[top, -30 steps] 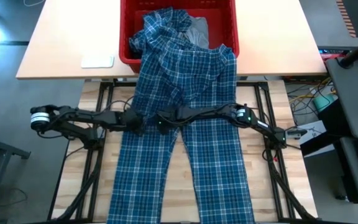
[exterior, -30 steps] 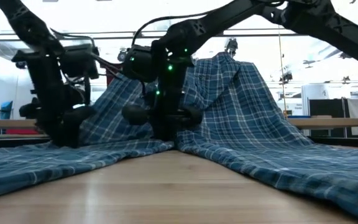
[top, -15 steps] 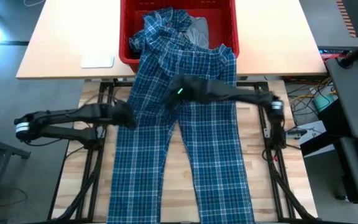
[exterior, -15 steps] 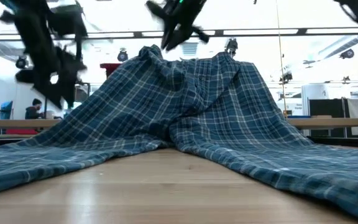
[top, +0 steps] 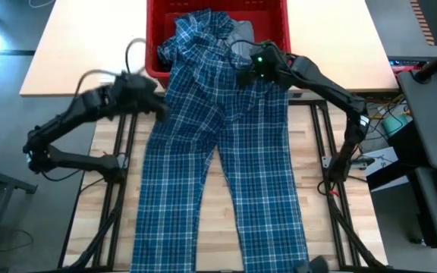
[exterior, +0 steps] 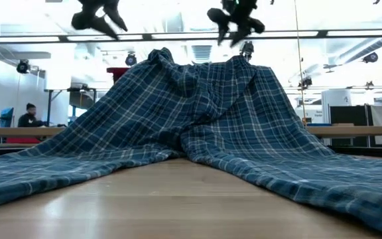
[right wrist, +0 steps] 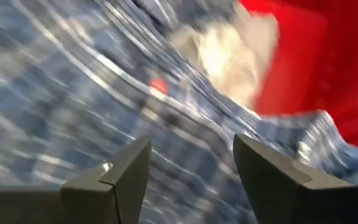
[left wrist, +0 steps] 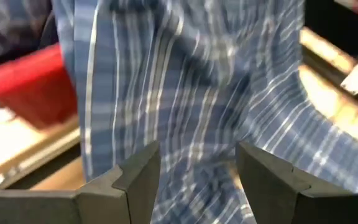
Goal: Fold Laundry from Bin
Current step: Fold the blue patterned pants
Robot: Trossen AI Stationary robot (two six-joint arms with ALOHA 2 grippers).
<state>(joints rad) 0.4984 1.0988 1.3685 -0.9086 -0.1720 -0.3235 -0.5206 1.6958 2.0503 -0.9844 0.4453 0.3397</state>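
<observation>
Your plaid garment (top: 222, 152) is draped out of the red bin (top: 275, 19) and down the wooden table (top: 332, 250), two long legs of blue-and-white check running toward the near edge, its upper part still bunched inside the bin. A light grey garment (top: 243, 36) peeks out beside that bunch, near the bin's middle. Your right gripper (top: 243, 70) hangs above the plaid right at the bin's front rim, fingers spread with nothing between them; its wrist view looks down on blurred check, a pale patch of cloth and red plastic. Your left gripper (top: 160, 111) sits at the plaid's left edge, just in front of the bin's left corner, fingers (left wrist: 143, 177) also apart and empty, the fabric hanging beyond them. From table level the cloth rises like a tent to the bin, both grippers up high above it.
</observation>
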